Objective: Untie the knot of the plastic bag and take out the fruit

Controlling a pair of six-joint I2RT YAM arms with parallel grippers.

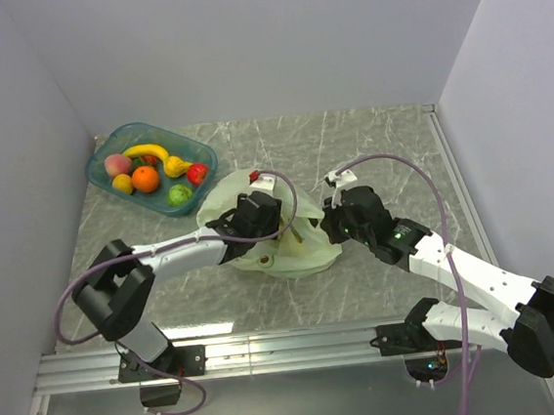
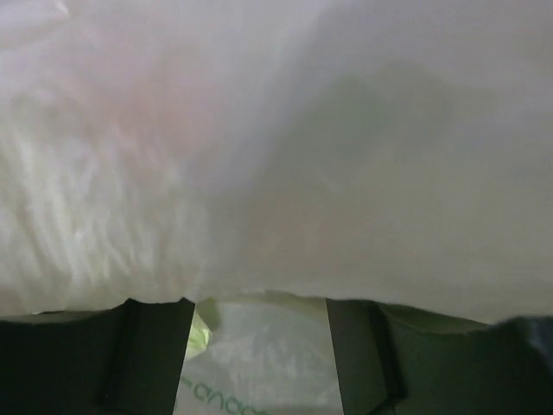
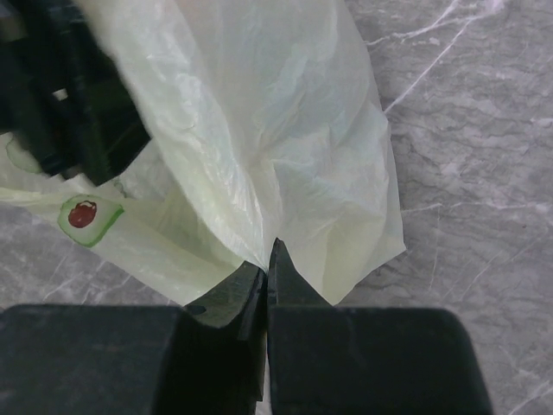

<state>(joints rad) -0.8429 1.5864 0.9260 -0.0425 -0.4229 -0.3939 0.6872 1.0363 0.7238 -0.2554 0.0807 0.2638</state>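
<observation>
The pale green plastic bag lies crumpled at the table's middle. My left gripper is pushed into its top. In the left wrist view the bag's film drapes over the camera, and the two dark fingers stand apart with printed film between them; the left gripper is open. My right gripper is at the bag's right side. In the right wrist view it is shut on a pinch of the bag's film. The knot is not visible. A yellow fruit shows inside the bag.
A teal tray at the back left holds a banana, an orange and several other fruits. Grey walls close in the left, back and right. A metal rail runs along the near edge.
</observation>
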